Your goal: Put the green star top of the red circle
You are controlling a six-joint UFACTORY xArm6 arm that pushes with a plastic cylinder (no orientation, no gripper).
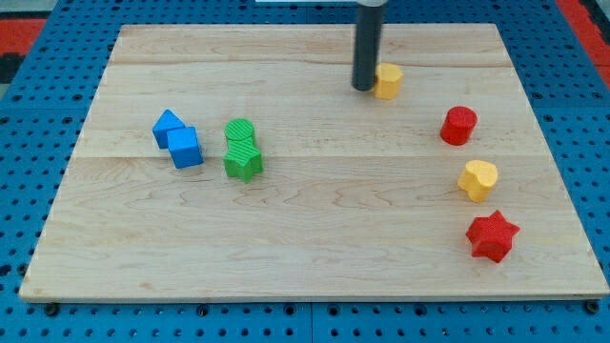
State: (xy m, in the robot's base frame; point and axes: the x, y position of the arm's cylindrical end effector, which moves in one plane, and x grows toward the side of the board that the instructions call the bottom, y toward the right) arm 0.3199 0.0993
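Observation:
The green star [244, 163] lies left of the board's middle, touching a green round block [240, 133] just above it. The red circle [458, 125] sits at the view's right, upper half. My tip [364, 88] stands near the view's top, just left of a yellow block [387, 81] and touching or nearly touching it. The tip is far to the right and above the green star, and left of and above the red circle.
Two blue blocks [178, 137] sit touching each other left of the green pair. A yellow heart-like block [477, 179] and a red star [492, 236] lie below the red circle. The wooden board [305, 257] rests on a blue pegboard.

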